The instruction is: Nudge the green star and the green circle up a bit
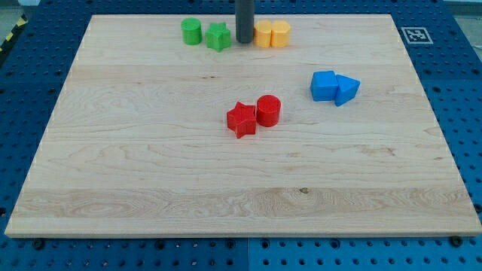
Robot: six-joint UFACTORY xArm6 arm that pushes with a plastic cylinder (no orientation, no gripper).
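Your desk (151, 181) is the biggest thing here, a pale wooden board lying on a blue pegboard (22, 83). There is no pincer on this arm, so there is nothing to call wide or narrow: only a dark rod, and my tip (245, 41) rests on the board near the view's top edge.

Below my tip and towards the view's right sit a blue cube (324, 85) and a blue wedge-like block (347, 89), touching each other. Well below my tip are a red star (241, 120) and a red cylinder (269, 110), also touching. Just to the view's right of my tip, two yellow blocks (272, 34) stand side by side.

The green star (218, 36) is just to the view's left of my tip, very near or touching it. The green circle (191, 31) is further left, close beside the star.

Judging by position, both green pieces already lie close to the top edge, so little room remains. You would need my tip under them first, since it now stands beside them.
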